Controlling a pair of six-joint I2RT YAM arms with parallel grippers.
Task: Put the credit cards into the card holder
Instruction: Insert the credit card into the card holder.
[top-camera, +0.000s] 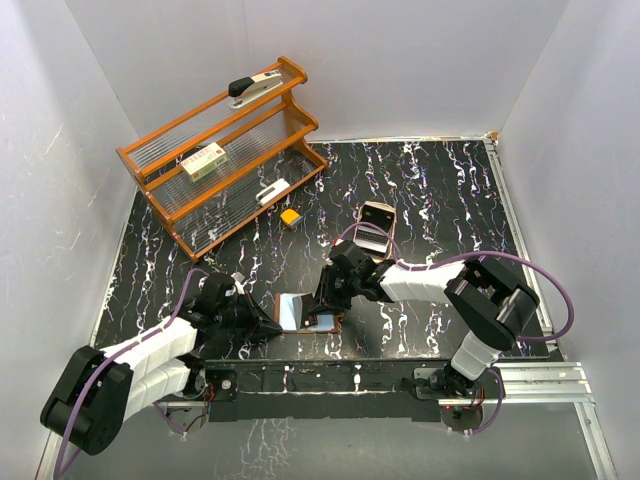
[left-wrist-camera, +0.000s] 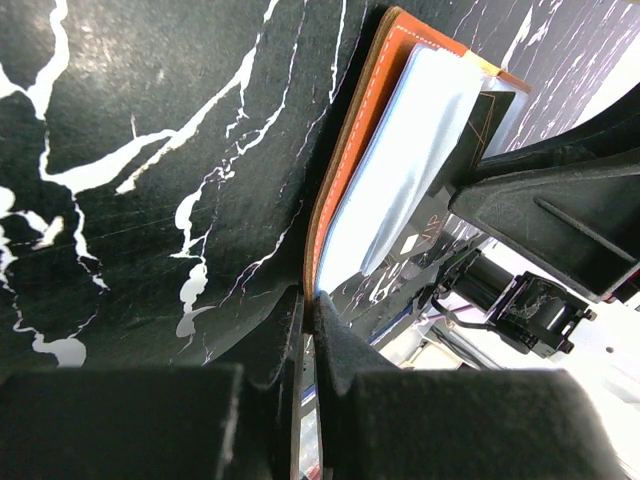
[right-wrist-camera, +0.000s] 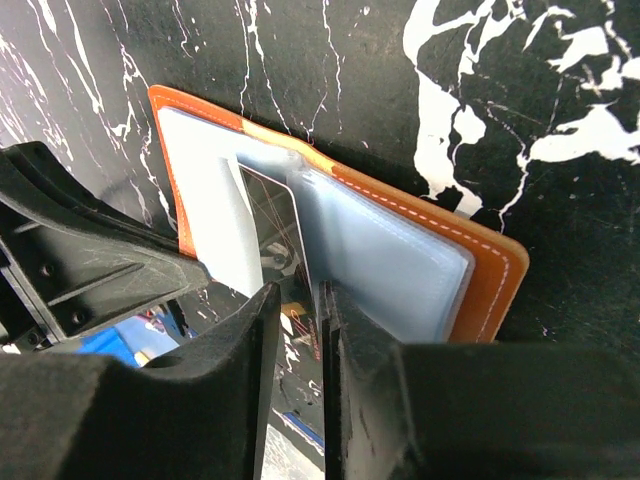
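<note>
Card holder (right-wrist-camera: 400, 265) open, orange-brown leather, white stitching, pale translucent pockets.

Orange-brown wooden three-tier rack (top-camera: 225, 205) with ribbed clear shelves, on a black, white-veined marble tabletop (top-camera: 440, 200). On the rack's top tier, a black-and-white stapler (top-camera: 255, 86); middle tier, a small cream cardboard box (top-camera: 203, 160); bottom tier, a small white object (top-camera: 271, 191). Just beside the rack's bottom tier, a small yellow-orange block (top-camera: 291, 216); farther right of the rack, a tan wooden tray (top-camera: 377, 222).
</note>
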